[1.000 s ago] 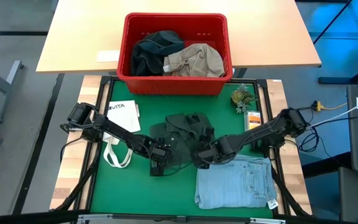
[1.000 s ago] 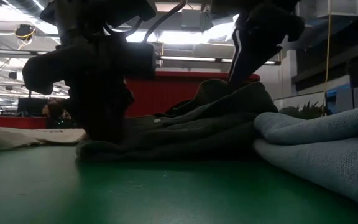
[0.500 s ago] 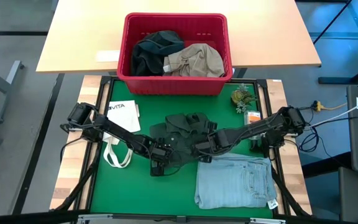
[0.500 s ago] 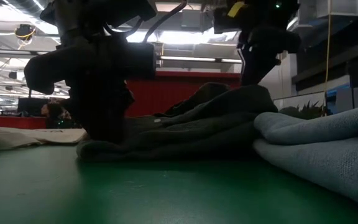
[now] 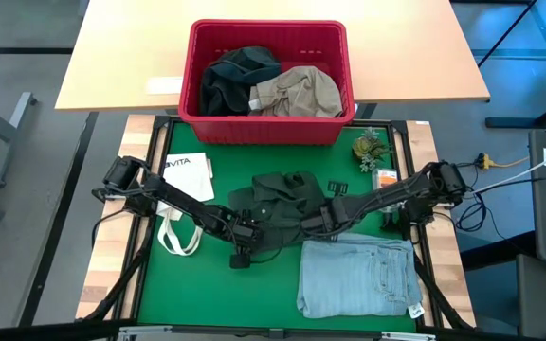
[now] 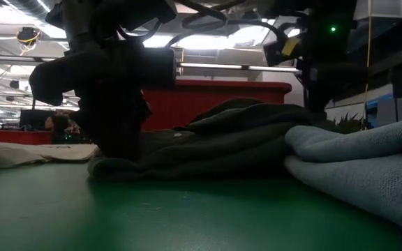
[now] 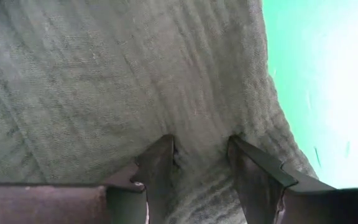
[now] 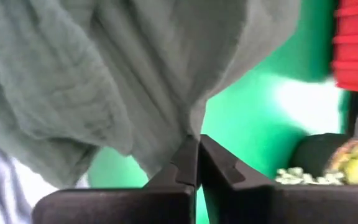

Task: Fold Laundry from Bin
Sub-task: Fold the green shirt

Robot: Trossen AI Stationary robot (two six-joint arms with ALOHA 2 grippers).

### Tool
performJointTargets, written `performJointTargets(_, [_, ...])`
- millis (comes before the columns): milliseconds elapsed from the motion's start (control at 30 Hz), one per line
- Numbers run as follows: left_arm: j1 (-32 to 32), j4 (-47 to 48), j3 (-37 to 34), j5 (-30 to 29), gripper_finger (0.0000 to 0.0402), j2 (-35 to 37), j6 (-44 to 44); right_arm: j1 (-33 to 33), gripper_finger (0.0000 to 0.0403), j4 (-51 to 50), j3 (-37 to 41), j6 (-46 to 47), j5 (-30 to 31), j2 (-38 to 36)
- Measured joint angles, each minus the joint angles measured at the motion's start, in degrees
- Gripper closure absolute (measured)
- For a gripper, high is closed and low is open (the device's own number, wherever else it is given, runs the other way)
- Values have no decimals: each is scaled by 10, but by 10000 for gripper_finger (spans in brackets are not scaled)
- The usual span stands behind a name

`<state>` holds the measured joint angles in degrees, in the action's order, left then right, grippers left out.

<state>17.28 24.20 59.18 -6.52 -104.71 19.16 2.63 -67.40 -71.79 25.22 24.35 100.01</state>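
Bin (image 5: 271, 128) holds dark (image 5: 233, 80) and khaki (image 5: 297, 92) garments; both grippers' jaws pinch the green garment (image 5: 278, 204).

Dark green garment (image 5: 278, 201) lies rumpled mid-bench, folded jeans (image 5: 358, 275) just beside it, dark and khaki pieces (image 5: 297, 92) heaped in the red bin (image 5: 266, 128).

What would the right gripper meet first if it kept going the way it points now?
Likely more of the dark green garment it is shut on; the right gripper points toward the left gripper beyond.
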Motion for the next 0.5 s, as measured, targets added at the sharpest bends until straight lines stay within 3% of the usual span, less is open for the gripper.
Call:
performJointTargets(233, [0, 0, 0, 0, 247, 0, 0, 0, 358, 0, 2, 0, -28, 0])
performJointTargets(500, [0, 8, 0, 6, 247, 17, 0, 0, 257, -2, 2, 0, -24, 0])
